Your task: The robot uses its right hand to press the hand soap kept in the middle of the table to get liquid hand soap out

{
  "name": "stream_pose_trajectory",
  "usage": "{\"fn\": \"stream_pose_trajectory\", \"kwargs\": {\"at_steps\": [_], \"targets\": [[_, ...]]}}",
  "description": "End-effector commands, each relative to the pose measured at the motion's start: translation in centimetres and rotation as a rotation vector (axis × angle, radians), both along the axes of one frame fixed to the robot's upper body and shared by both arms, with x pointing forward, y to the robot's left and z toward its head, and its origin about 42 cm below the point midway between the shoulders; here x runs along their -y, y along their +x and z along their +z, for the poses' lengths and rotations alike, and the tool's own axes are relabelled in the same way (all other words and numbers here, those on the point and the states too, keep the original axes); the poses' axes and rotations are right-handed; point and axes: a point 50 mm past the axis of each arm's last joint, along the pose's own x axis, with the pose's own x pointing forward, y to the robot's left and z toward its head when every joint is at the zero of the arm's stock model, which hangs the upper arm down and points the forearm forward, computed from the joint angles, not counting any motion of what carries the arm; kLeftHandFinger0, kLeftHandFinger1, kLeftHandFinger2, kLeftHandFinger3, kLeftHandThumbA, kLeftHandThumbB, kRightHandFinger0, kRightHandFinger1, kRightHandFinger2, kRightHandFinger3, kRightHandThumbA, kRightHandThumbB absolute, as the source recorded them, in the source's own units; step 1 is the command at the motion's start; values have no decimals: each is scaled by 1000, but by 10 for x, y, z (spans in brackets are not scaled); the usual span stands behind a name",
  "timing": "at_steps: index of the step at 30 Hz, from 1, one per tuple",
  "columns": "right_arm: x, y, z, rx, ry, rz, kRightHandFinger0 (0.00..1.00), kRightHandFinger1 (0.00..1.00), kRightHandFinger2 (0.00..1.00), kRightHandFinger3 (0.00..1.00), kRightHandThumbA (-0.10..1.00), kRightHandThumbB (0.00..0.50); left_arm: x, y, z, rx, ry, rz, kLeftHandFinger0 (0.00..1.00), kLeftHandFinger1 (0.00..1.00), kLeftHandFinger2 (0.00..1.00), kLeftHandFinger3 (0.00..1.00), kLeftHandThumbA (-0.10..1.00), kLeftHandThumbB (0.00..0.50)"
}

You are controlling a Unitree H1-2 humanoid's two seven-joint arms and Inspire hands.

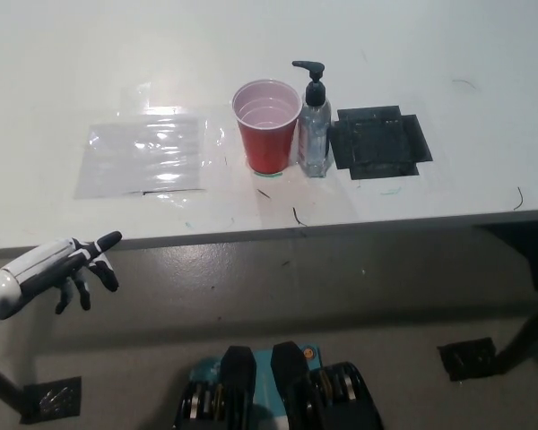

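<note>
My left hand (61,269) hovers released, fingers spread, below the bench (430,54) edge. The soap (313,125) stands upright mid-bench beside a cup (267,125), spout pointing left.
</note>
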Motion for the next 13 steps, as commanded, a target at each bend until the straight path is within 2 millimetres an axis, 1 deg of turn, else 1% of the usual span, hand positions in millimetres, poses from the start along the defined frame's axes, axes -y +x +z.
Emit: {"fn": "stream_pose_trajectory", "kwargs": {"at_steps": [1,3,5,8,9,13], "targets": [[2,8,26,66,2,-13,634,775,961,1000,1000,331,-4,7,24,85,19,15,163,290,477,727,1000,221],[3,8,26,67,10,-14,630,773,965,1000,1000,339,-3,7,26,81,10,17,184,308,489,735,1000,207],[4,8,26,69,10,-9,620,769,951,1000,1000,333,-2,7,26,82,5,18,176,302,497,729,1000,205],[5,7,26,73,10,-14,625,761,926,1000,1000,332,-1,8,28,82,5,17,203,319,514,737,1000,212],[5,8,26,74,8,-14,636,766,917,1000,1000,318,-2,9,27,85,14,16,200,317,501,727,1000,210],[6,9,26,75,10,-14,630,762,900,1000,1000,334,-3,10,24,76,-10,23,204,319,509,715,1000,221]]}}
